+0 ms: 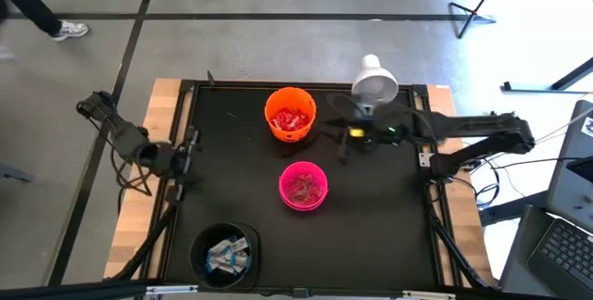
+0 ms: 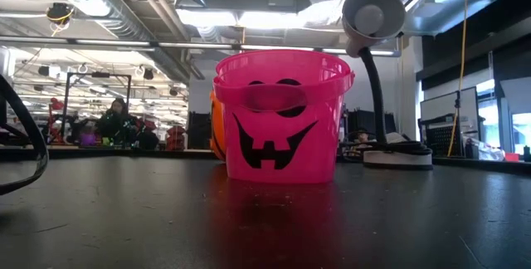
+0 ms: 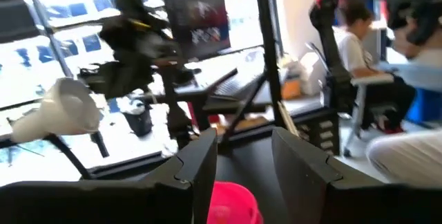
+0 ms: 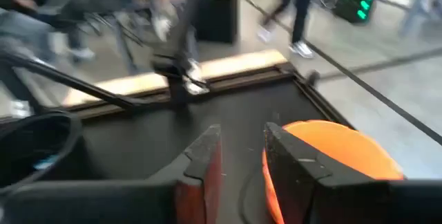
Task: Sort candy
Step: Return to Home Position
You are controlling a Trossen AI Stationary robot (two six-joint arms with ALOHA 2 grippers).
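Now we are judging homing in hand.
Candy (image 1: 292, 120) is lying in three bowls (image 1: 282, 182); the right gripper (image 1: 339, 144) is hovering, spread and empty, beside the orange bowl (image 1: 271, 108); the left gripper (image 1: 193, 143) is waiting likewise at the table's (image 1: 389, 217) left edge. Next: clearing that rim.

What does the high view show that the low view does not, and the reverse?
Only the high view: the candy inside the orange bowl, pink bowl and black bowl, the left gripper at the left edge, the right gripper beside the orange bowl. Only the low view: the black face on the pink bowl, a distant person. Both: the pink and orange bowls, the white lamp.
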